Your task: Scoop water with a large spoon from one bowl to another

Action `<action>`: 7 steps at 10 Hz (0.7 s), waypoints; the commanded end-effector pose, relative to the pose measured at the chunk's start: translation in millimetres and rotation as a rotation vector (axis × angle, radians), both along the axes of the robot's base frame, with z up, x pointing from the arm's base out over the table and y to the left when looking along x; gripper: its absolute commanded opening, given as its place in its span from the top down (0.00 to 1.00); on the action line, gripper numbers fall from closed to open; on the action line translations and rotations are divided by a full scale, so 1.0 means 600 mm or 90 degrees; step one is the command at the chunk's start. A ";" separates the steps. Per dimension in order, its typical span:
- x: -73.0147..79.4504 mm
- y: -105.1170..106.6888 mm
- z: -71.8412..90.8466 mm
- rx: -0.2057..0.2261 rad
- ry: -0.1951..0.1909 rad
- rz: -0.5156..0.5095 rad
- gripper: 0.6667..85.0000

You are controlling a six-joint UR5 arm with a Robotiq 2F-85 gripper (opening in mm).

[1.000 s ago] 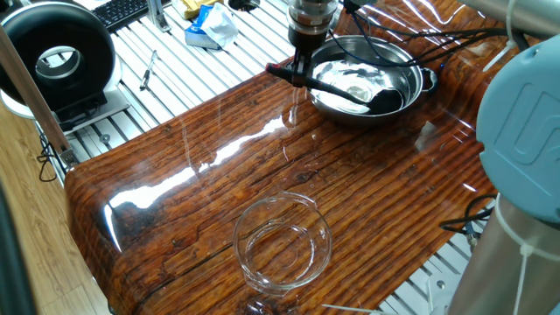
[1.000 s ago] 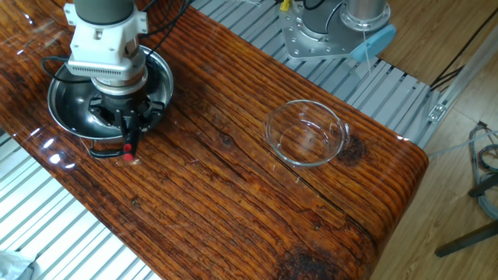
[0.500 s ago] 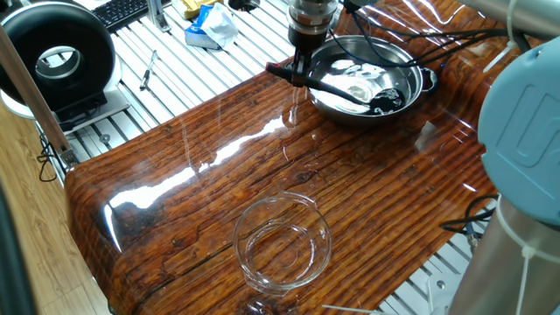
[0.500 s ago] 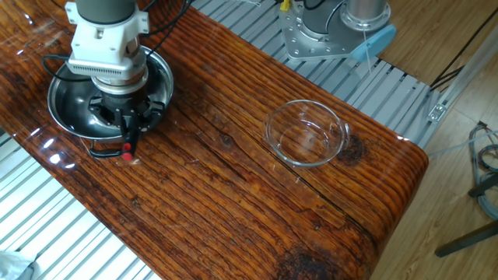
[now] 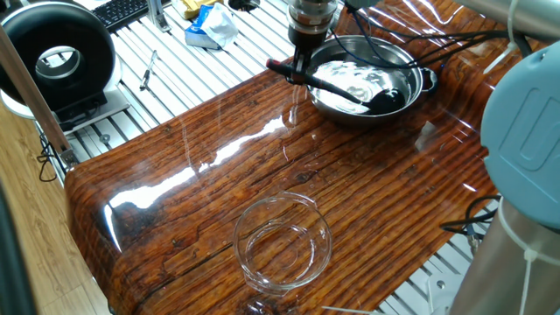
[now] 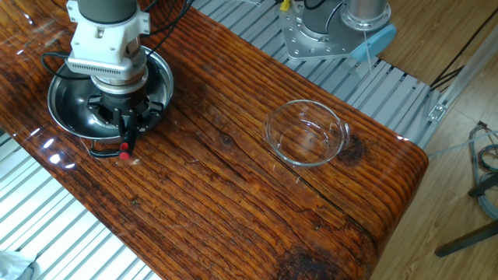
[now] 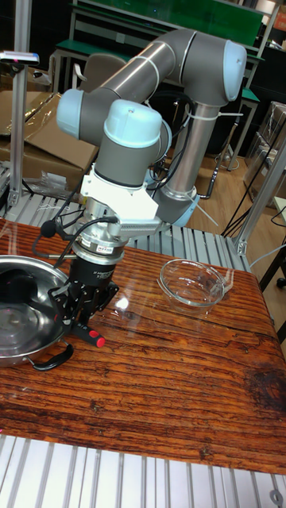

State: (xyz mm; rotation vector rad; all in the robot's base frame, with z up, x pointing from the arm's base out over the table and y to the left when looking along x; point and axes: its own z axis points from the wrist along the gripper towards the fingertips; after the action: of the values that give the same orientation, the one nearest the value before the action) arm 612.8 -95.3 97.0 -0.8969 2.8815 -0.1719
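One fixed view: large spoon (image 5: 350,88) cup back underwater (image 5: 354,83).

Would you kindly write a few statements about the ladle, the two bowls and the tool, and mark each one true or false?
1. The tool is shut on the ladle near the handle's red tip. True.
2. The ladle's cup lies inside the steel bowl. True.
3. The glass bowl touches the steel bowl. False: they stand well apart on the wooden table.
4. The ladle is being held over the glass bowl. False: its cup is in the steel bowl.
5. The glass bowl is brim-full of water. False: it looks empty or nearly so.
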 end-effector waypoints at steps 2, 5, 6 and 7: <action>0.008 0.004 0.003 0.010 -0.013 -0.007 1.00; 0.007 0.019 0.002 0.031 -0.010 -0.001 1.00; 0.007 0.013 0.002 0.023 -0.011 -0.003 1.00; 0.011 0.016 0.003 0.026 -0.016 0.002 1.00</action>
State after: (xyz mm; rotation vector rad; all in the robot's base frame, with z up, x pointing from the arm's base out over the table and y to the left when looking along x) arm 616.7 -88.4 97.3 -0.8928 2.8612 -0.1409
